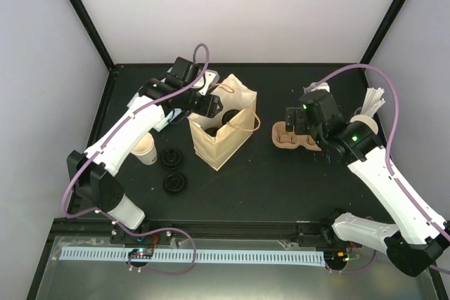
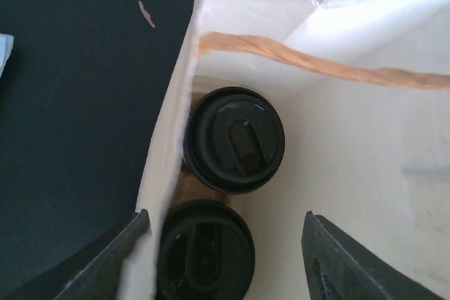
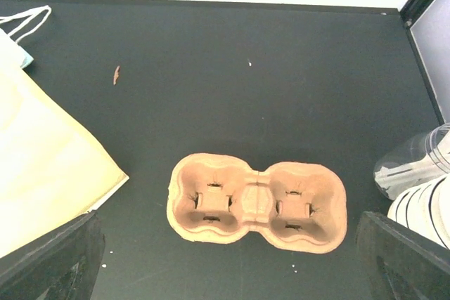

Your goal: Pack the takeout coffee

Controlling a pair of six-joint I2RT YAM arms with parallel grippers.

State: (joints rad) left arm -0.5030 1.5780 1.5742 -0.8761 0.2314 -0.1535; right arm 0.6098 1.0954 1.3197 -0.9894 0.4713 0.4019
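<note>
Table layout, seen from above. A paper bag (image 1: 223, 128) stands at centre, holding one lidded cup (image 2: 235, 140) and a second lidded cup (image 2: 204, 254) side by side (both against one wall). Left of the bag lie a far lid (image 1: 171, 157) and a near lid (image 1: 174, 183), with a single paper cup (image 1: 145, 150) beyond them. The two-cup carrier (image 1: 295, 136) lies right of the bag, and the cup stack (image 1: 367, 119) is farther right.

Under our left gripper (image 2: 225, 261), two lidded cups (image 2: 235, 140) crowd one wall of the bag (image 2: 365, 159), a rope handle (image 2: 316, 64) crosses its mouth, and we see free room beside them.
</note>
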